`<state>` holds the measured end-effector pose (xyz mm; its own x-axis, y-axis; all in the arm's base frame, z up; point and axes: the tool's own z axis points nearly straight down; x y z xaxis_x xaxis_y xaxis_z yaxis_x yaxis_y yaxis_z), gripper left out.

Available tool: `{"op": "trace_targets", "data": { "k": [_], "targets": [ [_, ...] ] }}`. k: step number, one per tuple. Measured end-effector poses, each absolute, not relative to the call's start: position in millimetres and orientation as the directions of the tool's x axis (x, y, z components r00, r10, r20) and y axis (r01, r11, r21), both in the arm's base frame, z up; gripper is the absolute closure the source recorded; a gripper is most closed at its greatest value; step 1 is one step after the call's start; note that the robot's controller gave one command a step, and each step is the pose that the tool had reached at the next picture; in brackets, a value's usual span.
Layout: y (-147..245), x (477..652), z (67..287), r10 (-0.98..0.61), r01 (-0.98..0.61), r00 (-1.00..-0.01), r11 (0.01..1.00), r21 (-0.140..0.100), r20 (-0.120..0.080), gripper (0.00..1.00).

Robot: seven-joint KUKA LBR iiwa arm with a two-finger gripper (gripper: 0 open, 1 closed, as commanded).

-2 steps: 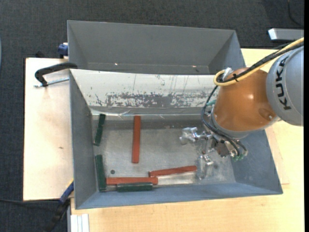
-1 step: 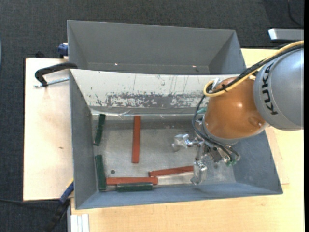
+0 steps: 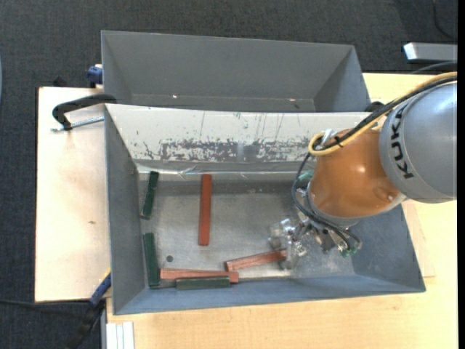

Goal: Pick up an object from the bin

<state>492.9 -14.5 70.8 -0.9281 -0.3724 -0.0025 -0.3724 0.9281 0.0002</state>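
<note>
Reddish-brown stick, lying flat, slanted, bin front right

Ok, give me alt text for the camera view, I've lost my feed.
The tool hangs at the front right of the grey bin, by the end of a tilted reddish stick. Another red stick lies mid-floor; dark green sticks line the left wall.

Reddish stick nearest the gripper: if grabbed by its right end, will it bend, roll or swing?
The reddish stick looks straight and flat-sided, so it is probably stiff and unlikely to roll. Held by the end near the gripper, it may tilt. Its left end seems to touch the reddish stick along the front wall, which might shift.
</note>
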Motion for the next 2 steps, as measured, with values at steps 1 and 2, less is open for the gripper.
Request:
{"op": "trace_targets", "data": {
  "k": [1,2],
  "targets": [
    [-14.6,492.9,70.8,-0.372,-0.372,-0.928,0.928,0.000,-0.003,1.00],
    [46.0,499.9,206.7,-0.338,-0.338,-0.941,0.941,0.000,-0.006,1.00]
  ]
}}
